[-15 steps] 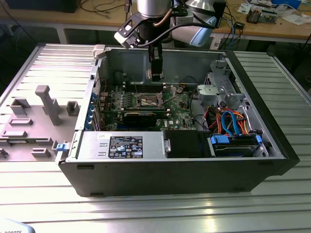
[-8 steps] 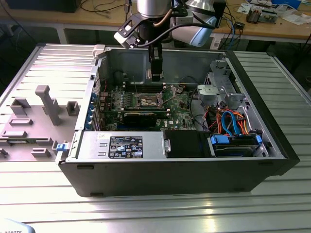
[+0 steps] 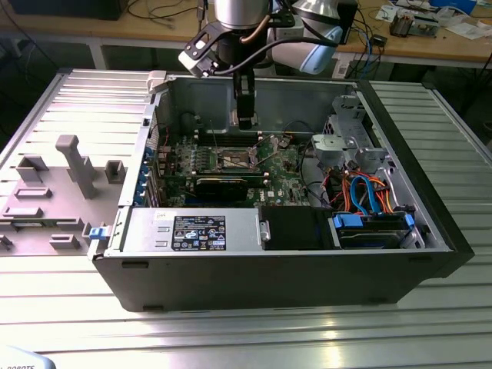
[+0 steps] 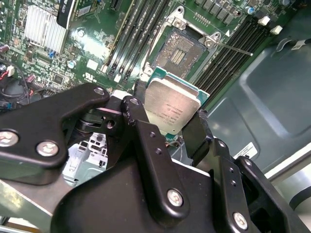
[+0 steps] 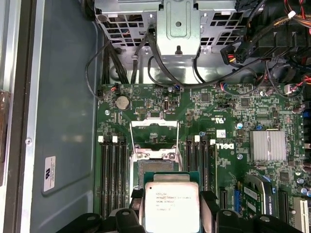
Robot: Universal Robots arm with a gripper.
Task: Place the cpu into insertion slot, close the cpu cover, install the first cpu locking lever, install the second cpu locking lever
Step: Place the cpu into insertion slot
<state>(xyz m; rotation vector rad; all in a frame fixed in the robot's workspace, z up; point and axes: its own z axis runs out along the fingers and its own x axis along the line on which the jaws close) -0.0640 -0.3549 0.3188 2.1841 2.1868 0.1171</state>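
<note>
Well, the gripper (image 3: 244, 117) hangs inside the open case (image 3: 430, 192), above the board (image 5: 218, 111). Its fingers (image 4: 194, 131) are drawn in on two opposite edges of the cpu (image 5: 171, 206), whose metal top faces the first wrist camera. The cpu is in the air, near the slot (image 5: 154, 167) but not in it. The slot lies bare, and the cover (image 5: 154, 122) is swung open on the side away from the cpu.

The main risk, as I judge it, is a crooked landing. In the second wrist view the cpu (image 4: 172, 109) looks tilted against the board, so one corner could touch first and bend the slot's contacts. A small twist or offset would do the same harm, since the chip fits only one way. Whether its notches match the slot, I cannot tell.

The grip is on thin edges only, so a bump could shift the chip or let it drop onto the contacts. The fingers are also wider than the chip, and memory rails (image 5: 111, 174) flank the slot closely, so a finger could strike them or the raised cover.
</note>
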